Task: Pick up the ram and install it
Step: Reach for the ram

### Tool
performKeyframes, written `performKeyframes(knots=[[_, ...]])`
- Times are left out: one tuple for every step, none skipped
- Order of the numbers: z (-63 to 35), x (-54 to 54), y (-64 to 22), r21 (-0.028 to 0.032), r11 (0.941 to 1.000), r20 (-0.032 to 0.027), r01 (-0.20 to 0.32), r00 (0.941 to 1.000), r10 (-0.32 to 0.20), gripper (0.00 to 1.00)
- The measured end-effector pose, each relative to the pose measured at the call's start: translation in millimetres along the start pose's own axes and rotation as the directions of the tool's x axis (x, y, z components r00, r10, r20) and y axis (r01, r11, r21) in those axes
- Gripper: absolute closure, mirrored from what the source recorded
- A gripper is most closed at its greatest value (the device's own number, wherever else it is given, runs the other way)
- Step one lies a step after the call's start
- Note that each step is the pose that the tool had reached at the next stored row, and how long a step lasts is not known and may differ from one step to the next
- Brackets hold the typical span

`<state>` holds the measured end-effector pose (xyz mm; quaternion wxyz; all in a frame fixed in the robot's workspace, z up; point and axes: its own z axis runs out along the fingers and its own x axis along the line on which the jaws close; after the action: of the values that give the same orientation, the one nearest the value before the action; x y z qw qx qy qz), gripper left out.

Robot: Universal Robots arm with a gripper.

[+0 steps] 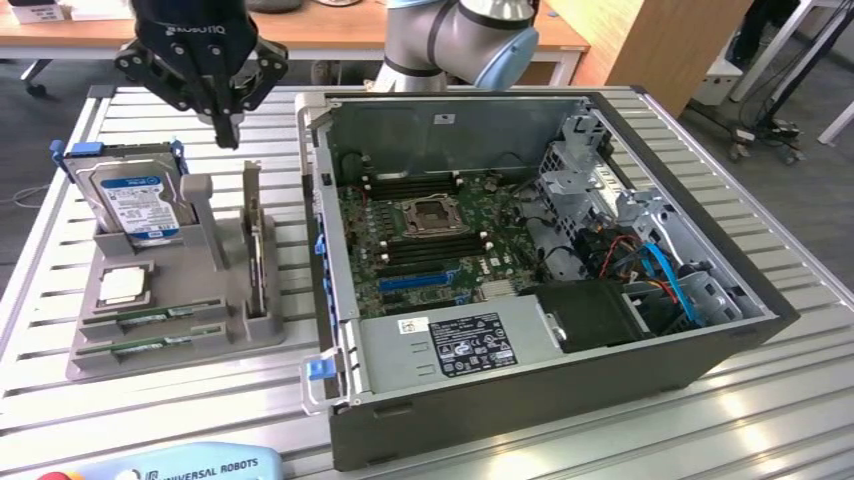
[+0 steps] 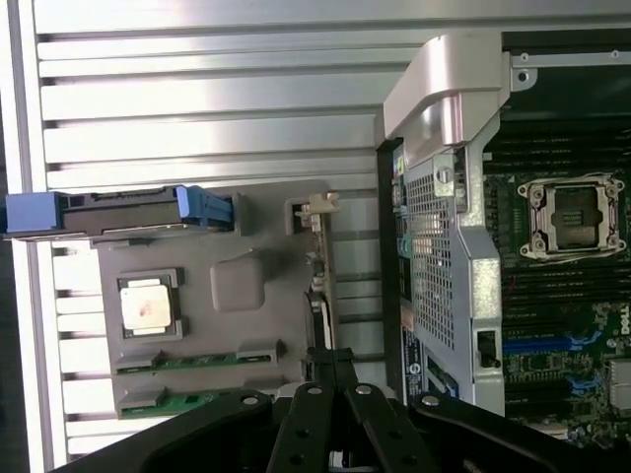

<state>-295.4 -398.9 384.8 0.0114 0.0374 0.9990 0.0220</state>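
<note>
Two ram sticks, thin green boards, lie in the front slots of a grey holder (image 1: 200,335): one ram stick (image 1: 158,314) sits just behind the other (image 1: 144,345). The wrist view shows both, one ram stick (image 2: 197,360) beside the second (image 2: 179,401). My black gripper (image 1: 227,135) hangs above the holder's far end, well apart from the sticks. It is shut with nothing between its fingers. In the wrist view the gripper (image 2: 331,357) points down past the holder's edge.
The holder also carries an upright hard drive (image 1: 134,200) with a blue label and a square processor chip (image 1: 123,285). To the exterior view's right stands an open computer case (image 1: 694,350) with its motherboard (image 1: 414,255) and processor socket (image 1: 434,215). The table (image 1: 40,400) is slatted metal.
</note>
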Motion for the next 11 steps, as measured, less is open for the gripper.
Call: performKeyframes(knots=[[0.1,1.9,-0.1,-0.0001,1.0000,0.0000,0.000,1.0000,0.000,0.90],[0.2,3.9,-0.3,0.0000,1.0000,-0.0001,0.000,1.0000,0.000,0.90],[0.3,5.8,-0.4,0.0000,1.0000,-0.0002,0.000,1.0000,0.000,0.90],[0.3,7.6,-0.6,0.0000,1.0000,-0.0003,0.000,1.0000,0.000,0.90],[0.5,9.7,-0.7,0.0000,1.0000,-0.0004,0.000,1.0000,0.000,0.90],[0.5,11.7,-0.9,0.0000,1.0000,-0.0005,0.000,1.0000,0.000,0.90],[0.6,13.7,-1.0,0.0000,1.0000,-0.0007,0.000,1.0000,0.000,0.90],[0.7,15.8,-1.2,0.0000,1.0000,-0.0008,0.000,1.0000,0.000,0.90],[0.8,17.8,-1.4,0.0001,1.0000,-0.0009,0.000,1.0000,0.000,0.90],[0.9,20.0,-1.5,0.0000,1.0000,-0.0011,0.000,1.0000,0.000,0.90],[1.0,21.8,-1.7,0.0001,1.0000,-0.0012,0.000,1.0000,0.000,0.90]])
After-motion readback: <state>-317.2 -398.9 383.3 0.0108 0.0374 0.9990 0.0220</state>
